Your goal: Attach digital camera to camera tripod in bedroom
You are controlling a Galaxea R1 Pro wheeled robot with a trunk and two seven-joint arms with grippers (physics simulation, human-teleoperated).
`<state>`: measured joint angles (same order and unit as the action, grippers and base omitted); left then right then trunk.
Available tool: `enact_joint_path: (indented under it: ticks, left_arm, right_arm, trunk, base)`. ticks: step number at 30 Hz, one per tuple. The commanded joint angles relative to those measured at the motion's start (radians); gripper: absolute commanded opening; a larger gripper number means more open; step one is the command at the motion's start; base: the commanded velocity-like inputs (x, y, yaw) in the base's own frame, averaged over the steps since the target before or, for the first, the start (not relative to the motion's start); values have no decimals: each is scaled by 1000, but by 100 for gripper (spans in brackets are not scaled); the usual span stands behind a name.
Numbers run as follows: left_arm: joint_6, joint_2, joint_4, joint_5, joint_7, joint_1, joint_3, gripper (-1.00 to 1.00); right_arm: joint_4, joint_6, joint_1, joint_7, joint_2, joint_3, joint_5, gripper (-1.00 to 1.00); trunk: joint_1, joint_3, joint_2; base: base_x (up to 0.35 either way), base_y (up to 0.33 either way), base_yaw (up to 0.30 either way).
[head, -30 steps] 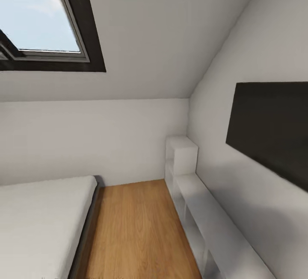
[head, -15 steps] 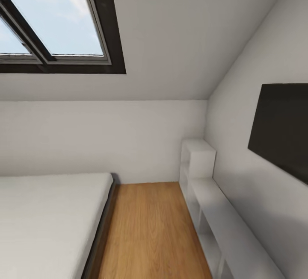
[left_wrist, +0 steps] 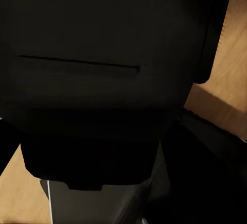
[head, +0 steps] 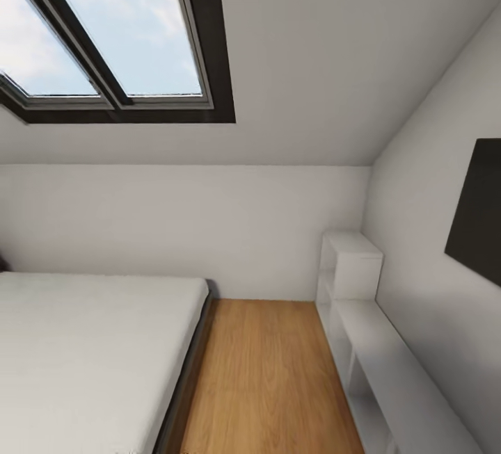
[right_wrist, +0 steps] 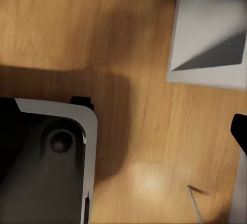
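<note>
A black boxy body, the digital camera, sits pressed close in the left wrist view, with a thin slit across its face. A dark finger of my left gripper lies along one side of it, so the gripper looks shut on it. In the right wrist view a dark fingertip shows at the frame's edge over the wood floor, with nothing between the fingers. A thin leg of the camera tripod shows at the bottom of that view. The head view looks into the bedroom with white walls and a light wood floor.
A white bed fills the left. Low white cube shelving runs along the right wall under a dark panel. A skylight sits in the sloped ceiling. A strip of floor lies between bed and shelving. My grey base shows in the right wrist view.
The head view has swung to the left: bed, shelving and dark panel have slid right in the picture, and more of the skylight and bed show. Nothing in the room has moved.
</note>
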<state>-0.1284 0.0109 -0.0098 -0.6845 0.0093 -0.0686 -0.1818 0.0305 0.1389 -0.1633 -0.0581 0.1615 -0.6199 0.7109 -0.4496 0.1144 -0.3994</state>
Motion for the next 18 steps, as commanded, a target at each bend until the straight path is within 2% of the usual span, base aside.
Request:
enact_joint_path:
  ticks: [1, 18]
  left_arm:
    - [-2, 0, 1, -6, 0, 0, -8, -100]
    - [-2, 0, 1, -6, 0, 0, -8, -100]
  right_arm:
    - [3, 5, -1, -2, 1, -8, 4, 100]
    - [3, 5, -1, -3, 1, -8, 4, 100]
  trunk:
    - [0, 0, -1]
    - [0, 11, -1]
  base:
    - [0, 0, 265]
    - [0, 0, 265]
